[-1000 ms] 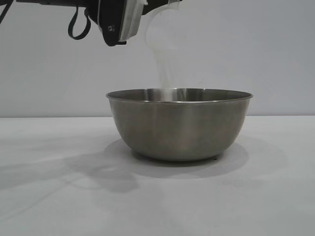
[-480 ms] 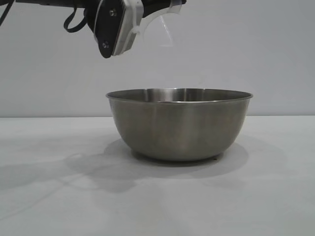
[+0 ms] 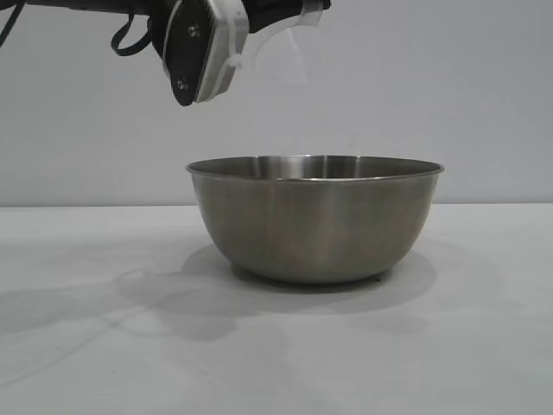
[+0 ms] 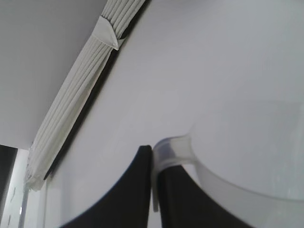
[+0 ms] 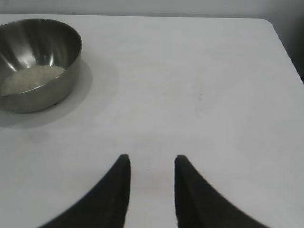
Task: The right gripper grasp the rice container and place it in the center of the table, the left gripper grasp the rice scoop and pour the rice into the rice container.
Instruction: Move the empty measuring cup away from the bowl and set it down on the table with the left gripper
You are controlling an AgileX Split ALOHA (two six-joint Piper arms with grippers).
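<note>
Exterior view: large brushed-steel round rice container (image 3: pixel 315 218), upright on the white table (image 3: pixel 86 346); rigid, probably slick, best taken by its rolled rim. Above it, the black left gripper (image 3: pixel 259 17) holds the small frosted-plastic rice scoop (image 3: pixel 281 39), light, tipped mouth-down.

Left wrist view: fingers (image 4: pixel 137 190) pinch the scoop's rim.

Right wrist view: right gripper (image 5: pixel 151 164), fingers spread, empty, well apart from the container; pale rice (image 5: pixel 31 78) lies inside.
</note>
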